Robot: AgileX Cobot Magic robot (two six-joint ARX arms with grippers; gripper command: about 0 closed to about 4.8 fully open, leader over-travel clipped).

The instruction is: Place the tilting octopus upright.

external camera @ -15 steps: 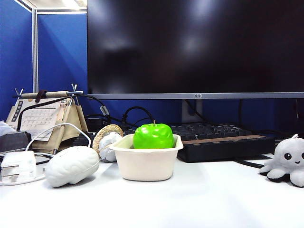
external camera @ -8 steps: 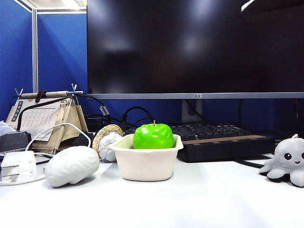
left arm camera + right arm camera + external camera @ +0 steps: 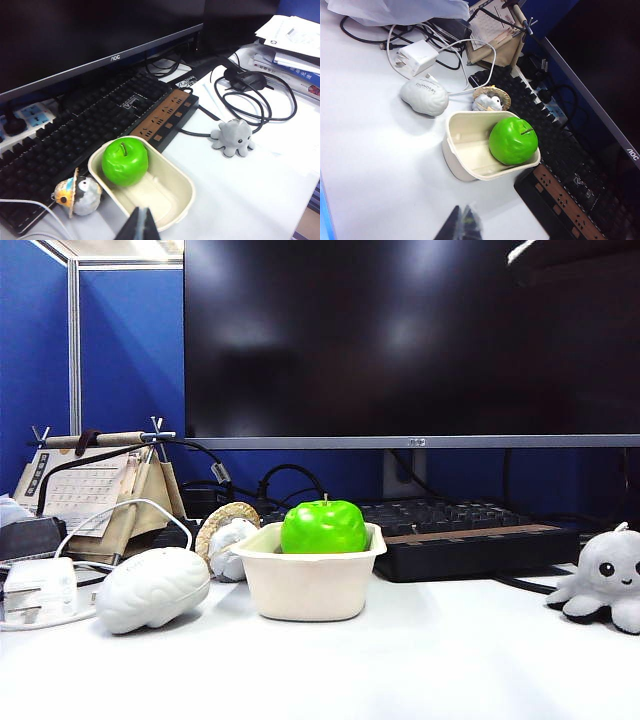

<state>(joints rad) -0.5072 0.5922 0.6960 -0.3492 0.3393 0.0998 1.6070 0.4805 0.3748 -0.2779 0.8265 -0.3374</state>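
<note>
The octopus [image 3: 605, 580], a small light-grey plush with black bead eyes, sits on its tentacles on the white table at the far right of the exterior view, head uppermost. In the left wrist view the octopus [image 3: 234, 137] rests beside black cables, well away from my left gripper [image 3: 141, 221]. That gripper is shut with nothing in it, high above the near rim of the cream bowl [image 3: 180, 200]. My right gripper [image 3: 463, 220] is shut and empty above bare table near the bowl [image 3: 455, 160]; the octopus is out of the right wrist view.
A green apple [image 3: 323, 527] lies in the cream bowl [image 3: 305, 590]. A white brain toy [image 3: 150, 588], a small figure with a tan hat [image 3: 224, 535], a charger [image 3: 38, 590] and a desk calendar [image 3: 95, 490] stand left. Keyboard [image 3: 75, 130], power strip [image 3: 165, 117], monitor [image 3: 400, 340] and cables [image 3: 255, 97] lie behind.
A dark shape with a pale edge has come into the top right corner of the exterior view. The octopus and the other things have not moved.
</note>
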